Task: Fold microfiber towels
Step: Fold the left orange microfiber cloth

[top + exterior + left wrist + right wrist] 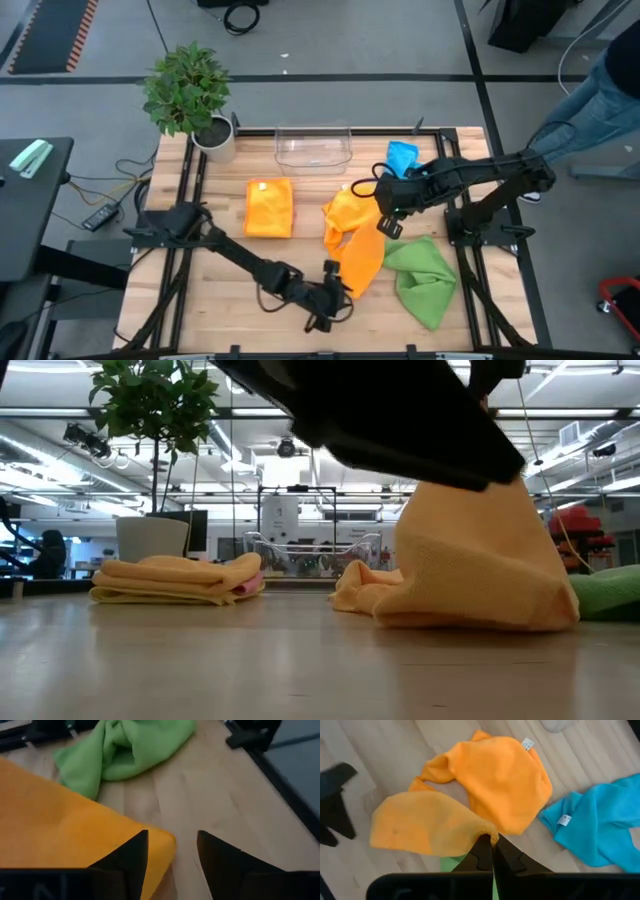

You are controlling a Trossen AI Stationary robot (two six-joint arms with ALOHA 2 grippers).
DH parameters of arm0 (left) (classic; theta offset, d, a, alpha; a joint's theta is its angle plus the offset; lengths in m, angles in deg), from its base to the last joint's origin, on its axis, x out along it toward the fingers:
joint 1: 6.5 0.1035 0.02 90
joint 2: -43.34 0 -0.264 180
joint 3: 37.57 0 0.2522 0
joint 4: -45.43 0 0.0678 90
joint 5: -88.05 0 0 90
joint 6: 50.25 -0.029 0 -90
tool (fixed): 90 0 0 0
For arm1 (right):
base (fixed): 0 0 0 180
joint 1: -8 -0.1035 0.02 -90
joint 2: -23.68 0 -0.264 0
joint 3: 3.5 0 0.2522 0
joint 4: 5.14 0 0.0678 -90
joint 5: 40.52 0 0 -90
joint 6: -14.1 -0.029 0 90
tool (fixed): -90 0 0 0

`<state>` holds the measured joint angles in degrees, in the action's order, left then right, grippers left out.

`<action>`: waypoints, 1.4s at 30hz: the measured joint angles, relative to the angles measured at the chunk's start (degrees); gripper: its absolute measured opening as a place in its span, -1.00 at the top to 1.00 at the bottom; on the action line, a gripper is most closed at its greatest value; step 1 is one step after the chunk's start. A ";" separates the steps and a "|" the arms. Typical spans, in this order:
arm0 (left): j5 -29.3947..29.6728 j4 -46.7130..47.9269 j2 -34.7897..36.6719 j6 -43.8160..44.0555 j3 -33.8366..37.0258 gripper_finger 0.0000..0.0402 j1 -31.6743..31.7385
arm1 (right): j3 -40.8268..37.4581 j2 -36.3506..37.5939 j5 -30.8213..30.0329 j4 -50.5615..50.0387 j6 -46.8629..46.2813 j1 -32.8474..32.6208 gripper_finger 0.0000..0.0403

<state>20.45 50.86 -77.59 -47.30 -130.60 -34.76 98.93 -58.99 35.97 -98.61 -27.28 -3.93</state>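
Observation:
An orange towel (pixel 355 250) is held up at one end by my right gripper (pixel 492 845), which is shut on it above the table's middle right. Its other end (pixel 495 775) lies crumpled on the wood. My left gripper (pixel 172 855) is open, low at the table's near edge, with the towel's near corner (pixel 160 840) just ahead of its fingers. A green towel (pixel 425 280) lies crumpled to the right. A blue towel (pixel 402 157) lies at the far right. A folded stack (pixel 180 580), orange on top, rests flat left of centre. My right gripper pinches an edge of the orange towel (pixel 485 832) between its two shut fingers, coming from above and pointing steeply down. The cloth hangs below like a tent (pixel 480 560), its lower parts resting on the table. My left gripper: I cannot tell whether a finger (pixel 137 852) touches the towel's corner.
A clear plastic bin (pixel 313 148) stands at the table's far edge, with a potted plant (pixel 190 95) at the far left corner. Bare wood (pixel 230 280) shows at the near left. A person's leg (pixel 600 95) shows beyond the far right corner.

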 joint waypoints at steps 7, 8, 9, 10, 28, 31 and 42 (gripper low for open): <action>-2.72 4.31 -7.69 -4.18 -9.53 -0.15 1.30 | 0.00 1.75 0.09 -0.17 1.93 0.33 1.00; -2.65 6.28 -9.24 -4.86 -11.20 -0.17 1.48 | 0.00 1.83 0.10 -0.35 1.93 0.33 1.00; -2.59 8.53 -10.49 -5.04 -12.62 -0.19 1.76 | 0.00 1.91 0.10 -0.44 1.93 0.33 1.00; -2.48 12.55 -11.22 -5.02 -13.62 -0.20 1.99 | 0.00 1.96 0.13 -0.44 1.93 0.32 1.00; -0.43 33.58 -9.79 -0.28 -21.15 0.96 3.20 | -0.07 2.17 0.76 -0.60 -0.66 0.29 0.98; 5.00 38.28 -2.42 -0.85 -21.35 0.96 1.40 | -0.07 2.54 0.74 -1.46 -1.86 0.16 0.98; 14.80 55.45 21.31 13.48 -21.40 0.97 -4.66 | -0.07 2.94 4.61 9.52 -6.32 -9.42 0.97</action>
<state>35.25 106.31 -56.28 -33.82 -152.00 -39.41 98.86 -56.04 40.57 -89.08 -33.60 -13.36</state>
